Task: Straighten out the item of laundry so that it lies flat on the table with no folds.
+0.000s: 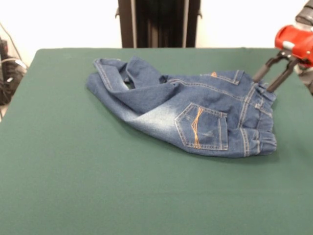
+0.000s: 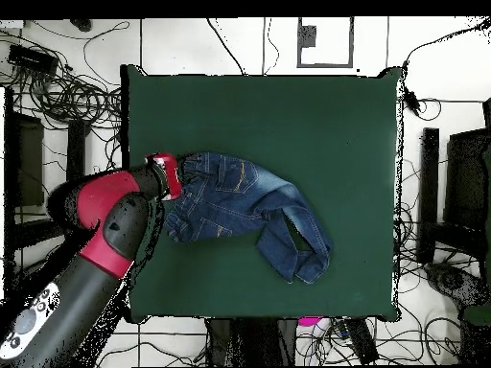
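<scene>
White wall [image 1: 63, 22] behind the setup, evenly lit; dark upright column [image 1: 159, 23] centred against it; pale floor [image 2: 240, 43] on every side in the overhead view, marked with dark straight lines; black cables [image 2: 72, 91] strewn across it — densest at the upper left; dark equipment [image 2: 468, 187] along the right edge; grey-framed panel [image 2: 323, 43] at the top; cable bundle [image 1: 9, 73] at the front view's left edge.

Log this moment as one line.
hand: open, at the waistband | jeans: crumpled, legs folded over | table: jeans right of centre in front view | flattening: not done
</scene>
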You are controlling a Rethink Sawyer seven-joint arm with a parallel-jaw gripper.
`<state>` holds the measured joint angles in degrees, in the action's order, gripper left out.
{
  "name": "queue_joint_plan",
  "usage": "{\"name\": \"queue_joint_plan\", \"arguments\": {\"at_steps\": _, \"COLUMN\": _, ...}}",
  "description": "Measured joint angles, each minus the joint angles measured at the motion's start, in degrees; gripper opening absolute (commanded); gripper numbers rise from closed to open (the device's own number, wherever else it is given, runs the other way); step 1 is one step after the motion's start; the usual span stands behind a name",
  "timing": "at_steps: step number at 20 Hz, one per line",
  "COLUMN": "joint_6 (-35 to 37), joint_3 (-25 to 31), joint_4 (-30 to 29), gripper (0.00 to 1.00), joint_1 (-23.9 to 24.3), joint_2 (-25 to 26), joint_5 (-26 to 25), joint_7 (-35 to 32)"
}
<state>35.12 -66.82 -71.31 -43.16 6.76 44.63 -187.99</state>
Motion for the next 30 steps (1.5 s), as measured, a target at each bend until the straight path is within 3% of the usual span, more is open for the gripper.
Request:
{"name": "queue_joint_plan", "arguments": {"at_steps": 16, "joint_6": -10.9, "joint_3": 0.5, "joint_4": 1.3, "gripper": 1.00, "joint_1": 1.3, "joint_2": -0.3, "joint_5": -0.1, "joint_7": 0.0}}
{"name": "queue_joint_plan", "arguments": {"at_steps": 23, "joint_6": -4.6, "joint_3": 1.0, "joint_4": 1.3, "gripper": 1.00, "joint_1": 1.6, "joint_2": 0.0, "joint_5": -0.1, "joint_7": 0.0}}
{"name": "queue_joint_plan", "arguments": {"at_steps": 30, "joint_6": 5.7, "joint_3": 6.7, "joint_4": 1.3, "gripper": 1.00, "joint_1": 2.5, "joint_2": -1.5, "joint_5": -0.1, "joint_7": 0.0}}
